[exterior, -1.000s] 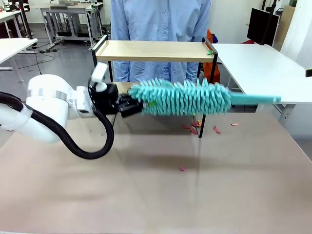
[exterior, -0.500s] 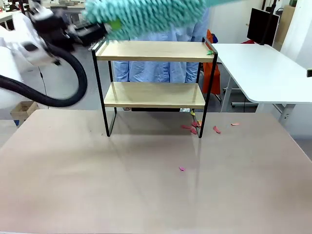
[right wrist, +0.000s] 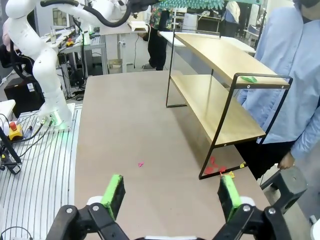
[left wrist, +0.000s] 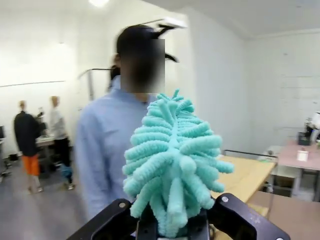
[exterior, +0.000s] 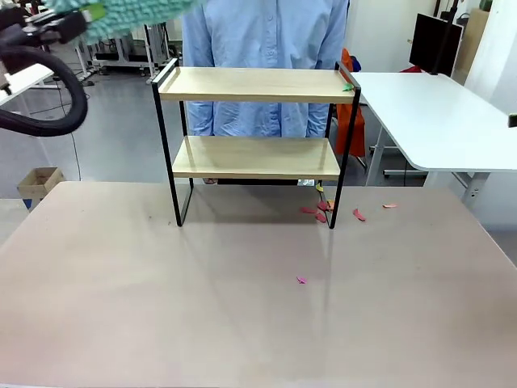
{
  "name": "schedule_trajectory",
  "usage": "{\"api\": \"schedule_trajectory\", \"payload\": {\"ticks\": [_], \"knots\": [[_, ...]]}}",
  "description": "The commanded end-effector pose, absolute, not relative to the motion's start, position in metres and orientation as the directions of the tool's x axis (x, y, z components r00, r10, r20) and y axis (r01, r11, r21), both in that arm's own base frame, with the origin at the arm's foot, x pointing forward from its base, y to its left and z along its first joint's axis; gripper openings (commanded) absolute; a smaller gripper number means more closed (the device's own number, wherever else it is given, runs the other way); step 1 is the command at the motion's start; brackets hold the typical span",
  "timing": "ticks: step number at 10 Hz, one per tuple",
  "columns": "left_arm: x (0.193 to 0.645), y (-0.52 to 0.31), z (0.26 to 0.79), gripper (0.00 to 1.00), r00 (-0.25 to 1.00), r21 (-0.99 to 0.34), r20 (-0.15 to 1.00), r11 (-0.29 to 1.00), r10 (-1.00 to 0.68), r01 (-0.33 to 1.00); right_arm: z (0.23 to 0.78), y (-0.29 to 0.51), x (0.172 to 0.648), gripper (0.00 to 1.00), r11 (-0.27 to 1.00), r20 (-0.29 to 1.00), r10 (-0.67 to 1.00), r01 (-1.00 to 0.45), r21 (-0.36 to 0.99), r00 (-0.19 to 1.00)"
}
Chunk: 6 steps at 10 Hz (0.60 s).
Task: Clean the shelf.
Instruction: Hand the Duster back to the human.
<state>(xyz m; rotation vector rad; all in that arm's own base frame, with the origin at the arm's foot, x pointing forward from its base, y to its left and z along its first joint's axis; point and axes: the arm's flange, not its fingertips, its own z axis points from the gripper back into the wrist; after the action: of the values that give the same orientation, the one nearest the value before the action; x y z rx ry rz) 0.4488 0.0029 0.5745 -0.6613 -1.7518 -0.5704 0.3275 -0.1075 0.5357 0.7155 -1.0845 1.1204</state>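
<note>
We judge the job to be well along but not finished. The shelf stands in the upper middle of the front view, its two wood boards looking bare apart from a small green scrap at the right end of the top board. Around the feet of the shelf's right legs, several pink scraps lie on the counter, with one more pink bit lower down near the middle of the frame. So the lower board looks swept, while that green scrap is left on top (whether the litter on the counter counts as part of the job we cannot say).

The left gripper sits in the upper left corner of the front view, its fingers clamped on the teal duster, whose fluffy head runs along the top edge of the frame, up and to the left of the shelf's top board and clear of it. In the left wrist view the duster rises from between the fingers at the bottom middle, and a corner of the top board shows at the lower right behind it.

The right gripper has its fingers spread wide with nothing between them; in its wrist view the shelf lies in the upper right, well apart from the green pads at the bottom of the frame.
</note>
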Motion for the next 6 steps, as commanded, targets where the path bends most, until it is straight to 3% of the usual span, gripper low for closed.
{"api": "schedule_trajectory", "payload": {"ticks": [1,3,6], "knots": [[0.436,0.026,0.566,0.17,-0.296,0.051,0.946,0.841,0.131,0.538,0.538,-0.108,0.329,1.00,0.311,0.944,0.327,-0.948,-0.073,0.035],[0.416,0.055,0.552,0.17,-0.309,0.057,0.948,0.916,0.075,0.396,0.538,-0.108,0.329,1.00,0.311,0.944,0.327,-0.948,-0.073,0.035],[0.401,0.073,0.516,0.17,-0.257,0.044,0.966,0.948,0.040,0.316,0.538,-0.108,0.329,1.00,0.311,0.944,0.327,-0.948,-0.073,0.035]]}}
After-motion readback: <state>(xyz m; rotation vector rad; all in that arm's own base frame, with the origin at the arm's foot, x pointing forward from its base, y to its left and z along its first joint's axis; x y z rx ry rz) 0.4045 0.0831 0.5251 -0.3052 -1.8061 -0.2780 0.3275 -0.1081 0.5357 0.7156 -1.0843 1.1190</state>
